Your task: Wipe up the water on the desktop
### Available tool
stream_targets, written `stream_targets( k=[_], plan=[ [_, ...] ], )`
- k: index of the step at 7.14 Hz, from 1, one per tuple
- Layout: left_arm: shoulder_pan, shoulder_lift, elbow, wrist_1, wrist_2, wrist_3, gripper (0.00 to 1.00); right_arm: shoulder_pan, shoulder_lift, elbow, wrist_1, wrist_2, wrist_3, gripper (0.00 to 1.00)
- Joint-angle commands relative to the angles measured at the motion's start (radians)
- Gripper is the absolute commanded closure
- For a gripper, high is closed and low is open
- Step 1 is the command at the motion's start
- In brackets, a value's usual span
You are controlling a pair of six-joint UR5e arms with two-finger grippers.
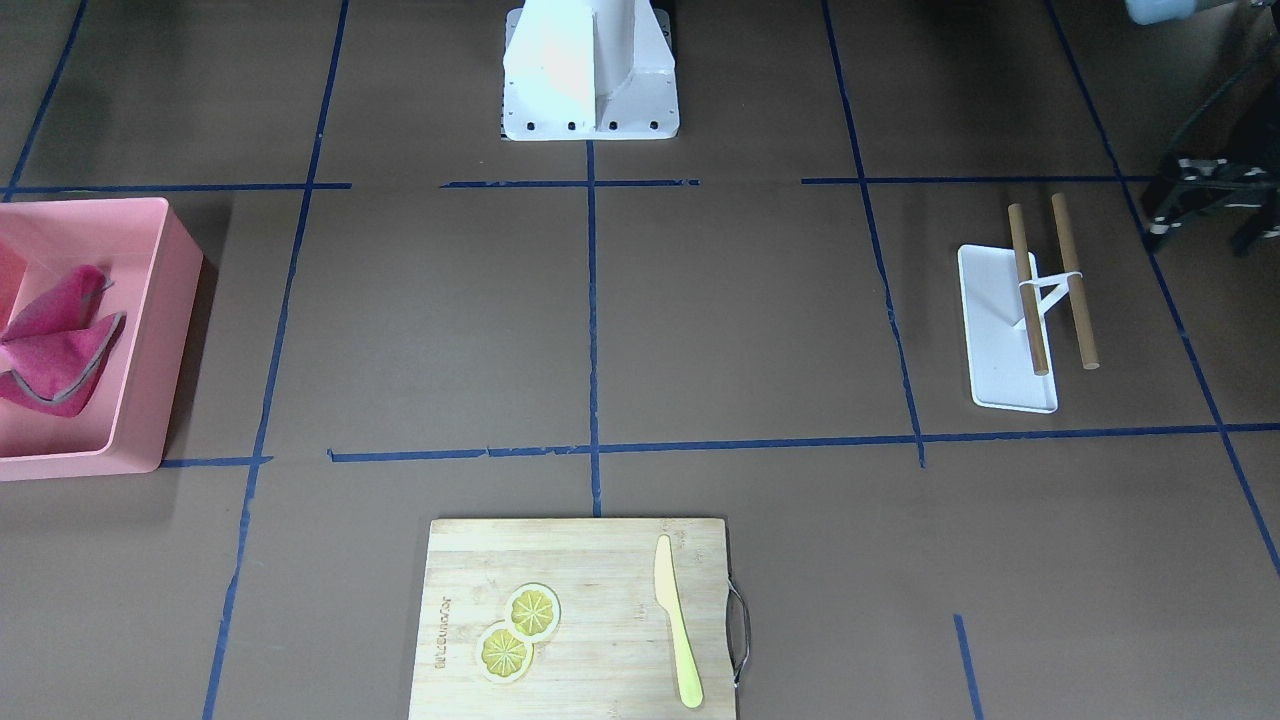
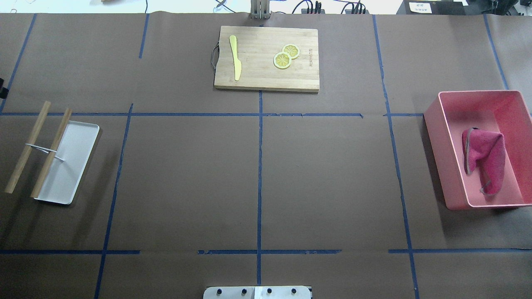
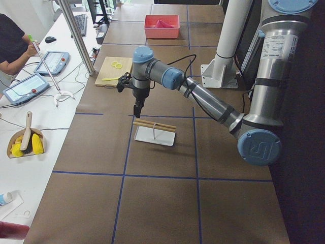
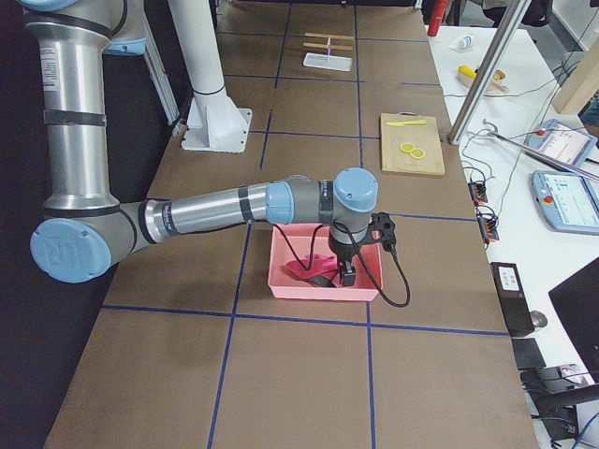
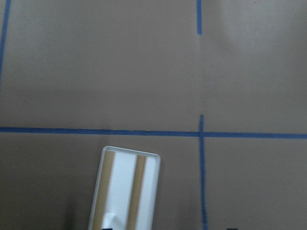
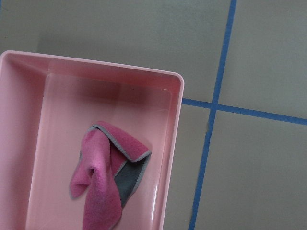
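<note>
The desktop (image 2: 187, 178) is dark brown and flat, marked by blue tape lines; I see no water on it. A pink cloth (image 2: 484, 160) lies crumpled in a pink bin (image 2: 432, 124) at the robot's right, and also shows in the right wrist view (image 6: 103, 187). My right gripper (image 4: 344, 279) hangs just over the bin and cloth; I cannot tell if it is open or shut. My left gripper (image 3: 137, 114) hangs above a white tray (image 3: 152, 136) at the robot's left; it is open.
Two wooden rods (image 2: 27, 149) joined by a white bracket rest over the white tray (image 2: 70, 166). A bamboo cutting board (image 2: 266, 74) at the far middle holds a yellow knife (image 2: 236, 58) and two lemon slices (image 2: 282, 60). The robot's white base (image 1: 590, 100) stands at the near edge.
</note>
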State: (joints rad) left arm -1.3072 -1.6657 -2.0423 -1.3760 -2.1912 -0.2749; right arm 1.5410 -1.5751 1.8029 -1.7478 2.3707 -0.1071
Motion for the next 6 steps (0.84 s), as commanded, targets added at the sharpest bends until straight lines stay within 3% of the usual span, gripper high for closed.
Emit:
stream_targets(
  k=[1,3,5,6],
  plan=[
    [-0.162,0.014,0.069,0.166,-0.121,0.308,0.15,0.021,-0.034,0.003,-0.01,0.001,-0.019,0.0],
    [-0.185,0.162,0.061,0.209,-0.163,0.474,0.0,0.022,-0.104,0.018,0.031,-0.001,-0.02,0.0],
    [-0.275,0.237,0.059,0.21,-0.173,0.503,0.0,0.021,-0.129,-0.019,0.144,-0.005,-0.019,0.0],
    [-0.28,0.251,0.106,0.2,-0.208,0.51,0.0,-0.004,-0.125,-0.025,0.158,-0.008,-0.007,0.0]
  ],
)
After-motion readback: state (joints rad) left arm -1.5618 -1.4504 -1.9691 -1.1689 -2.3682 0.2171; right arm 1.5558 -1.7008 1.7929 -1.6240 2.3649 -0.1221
